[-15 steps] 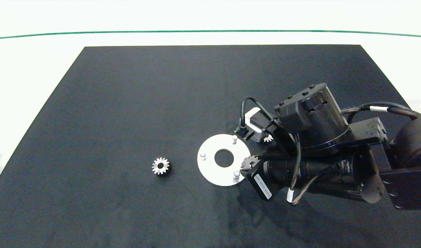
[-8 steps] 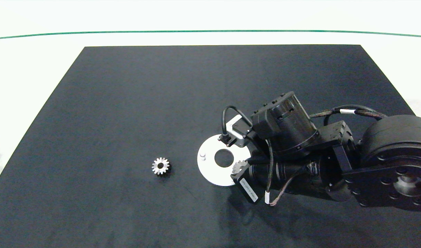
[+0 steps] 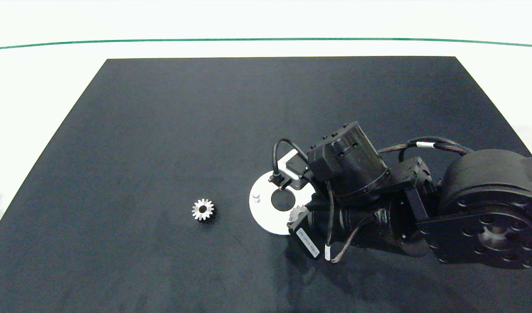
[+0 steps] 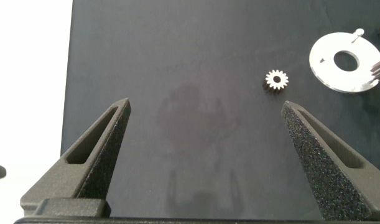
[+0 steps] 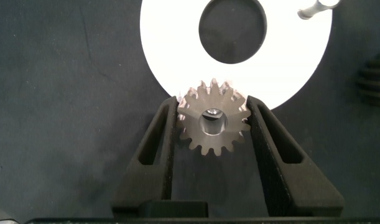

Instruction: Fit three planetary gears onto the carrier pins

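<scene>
The small silver toothed gear sits clamped between the two grey fingers of the right gripper, which press on its teeth from either side; it lies flat, bore axis upright, and through the round central bore a pale pin end shows, though whether the gear is seated on it or only held above it cannot be told. From the head view only a sliver of that gear peeks out at the near right edge of the flat white round disc, because the dark right arm and its wrist housing cover the disc's right half and whatever pins stand there. One short silver-white peg stands upright and bare on the disc's left side; in the right wrist view another peg is cut off at the picture's edge, and a dark toothed shape, perhaps a further gear, is only half in view beside the disc. A second small silver gear lies flat on the black mat, well apart to the disc's left, teeth outward, bore upward. The left gripper hangs high over the mat with its fingers spread wide and nothing between them, and the head view does not take it in.
</scene>
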`<state>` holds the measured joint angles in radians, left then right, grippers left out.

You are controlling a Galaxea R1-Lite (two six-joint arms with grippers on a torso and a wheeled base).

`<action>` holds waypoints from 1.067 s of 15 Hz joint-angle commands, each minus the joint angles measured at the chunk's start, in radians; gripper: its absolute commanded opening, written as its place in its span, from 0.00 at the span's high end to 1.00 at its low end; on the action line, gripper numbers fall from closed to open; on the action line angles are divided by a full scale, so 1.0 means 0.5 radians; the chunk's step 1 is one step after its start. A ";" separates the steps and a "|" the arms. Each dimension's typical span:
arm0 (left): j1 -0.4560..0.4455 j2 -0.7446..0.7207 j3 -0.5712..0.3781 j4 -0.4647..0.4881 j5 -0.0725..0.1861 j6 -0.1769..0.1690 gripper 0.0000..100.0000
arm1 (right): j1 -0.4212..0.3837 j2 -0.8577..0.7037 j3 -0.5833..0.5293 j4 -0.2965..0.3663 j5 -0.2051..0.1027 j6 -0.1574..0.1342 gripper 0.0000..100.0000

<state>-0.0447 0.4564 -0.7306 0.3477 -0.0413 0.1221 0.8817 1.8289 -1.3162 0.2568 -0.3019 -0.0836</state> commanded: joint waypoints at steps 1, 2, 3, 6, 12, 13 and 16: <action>-0.003 0.001 -0.002 0.004 0.000 -0.002 0.00 | -0.002 0.014 -0.003 -0.004 -0.004 -0.002 0.87; -0.003 0.001 0.001 0.004 0.000 0.001 0.00 | -0.002 0.014 -0.015 -0.001 -0.004 -0.002 0.87; -0.003 0.001 -0.002 0.004 0.000 0.001 0.00 | -0.005 0.018 -0.018 -0.001 -0.004 -0.002 0.87; -0.006 0.005 0.001 0.004 0.000 0.001 0.00 | -0.012 0.030 -0.031 -0.004 -0.004 -0.002 0.87; -0.006 0.008 -0.002 0.004 0.000 0.001 0.00 | -0.018 0.045 -0.028 -0.004 -0.004 0.011 0.00; -0.009 0.008 -0.002 0.004 0.000 0.001 0.00 | -0.018 0.048 -0.028 -0.004 -0.004 0.008 0.00; -0.006 0.008 -0.008 0.004 0.000 0.001 0.00 | -0.018 0.045 -0.028 -0.004 -0.004 0.008 0.00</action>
<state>-0.0479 0.4589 -0.7330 0.3477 -0.0409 0.1217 0.8721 1.8526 -1.3300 0.2526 -0.3019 -0.0787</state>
